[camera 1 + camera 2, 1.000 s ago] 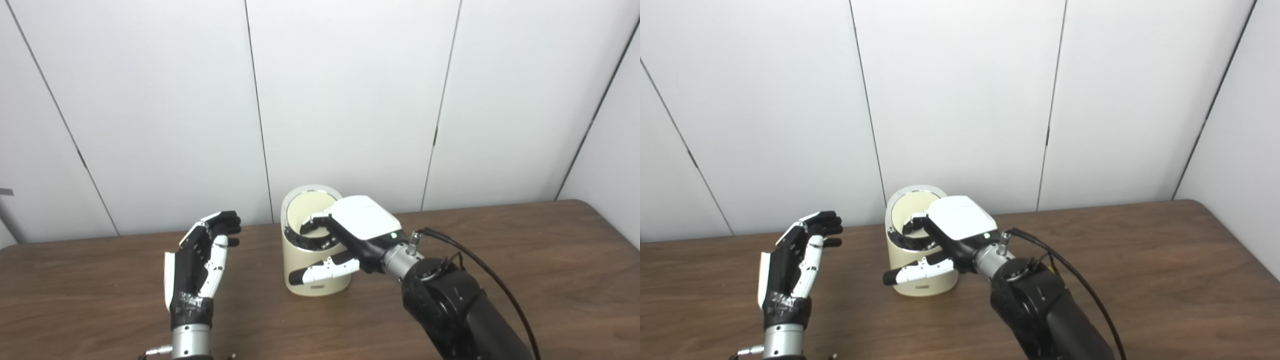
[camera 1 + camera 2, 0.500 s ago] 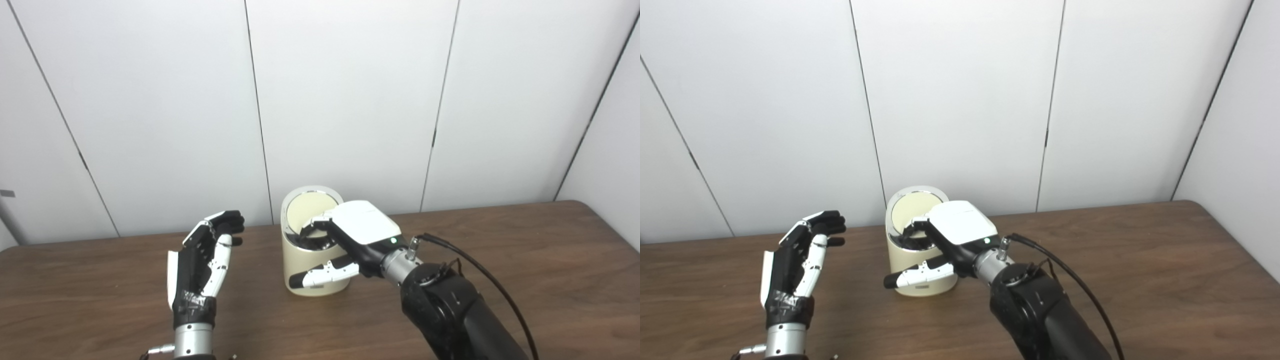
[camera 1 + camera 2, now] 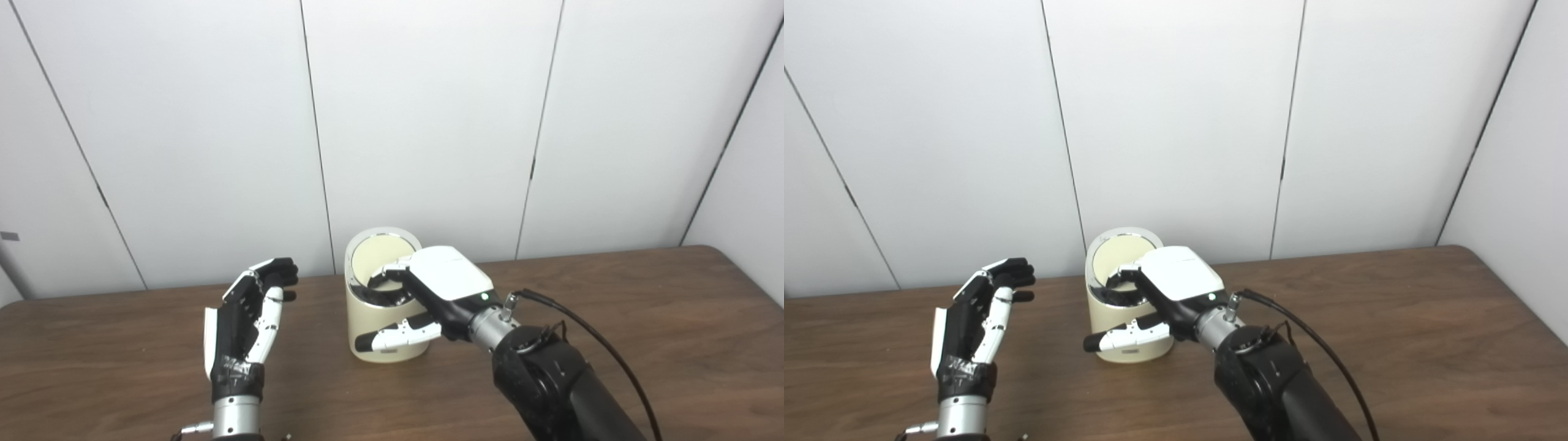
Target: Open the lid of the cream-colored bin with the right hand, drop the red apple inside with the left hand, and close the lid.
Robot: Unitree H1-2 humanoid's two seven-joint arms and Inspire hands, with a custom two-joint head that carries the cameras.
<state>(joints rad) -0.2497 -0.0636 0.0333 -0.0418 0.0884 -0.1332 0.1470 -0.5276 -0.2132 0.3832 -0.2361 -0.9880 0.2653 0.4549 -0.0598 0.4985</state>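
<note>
The cream-colored bin (image 3: 362, 318) stands at the table's middle back. Its round lid (image 3: 381, 252) is tipped up at the rear, showing its cream underside and chrome ring. My right hand (image 3: 450, 277) lies over the bin's mouth, fingers (image 3: 392, 272) curled down at the rim below the lid, thumb (image 3: 398, 334) stretched across the bin's front wall. It holds nothing that I can see. My left hand (image 3: 245, 318) stands upright to the left of the bin, part shut and empty, well apart from it. No red apple shows in either view.
The brown wooden table (image 3: 643, 318) runs to the right, its rounded corner at the far right. White wall panels (image 3: 429, 122) rise close behind the bin. A black cable (image 3: 588, 331) loops off my right wrist.
My right hand has slid slightly back toward me and lower over the bin. The lid stays tipped up. The left hand has barely moved.
</note>
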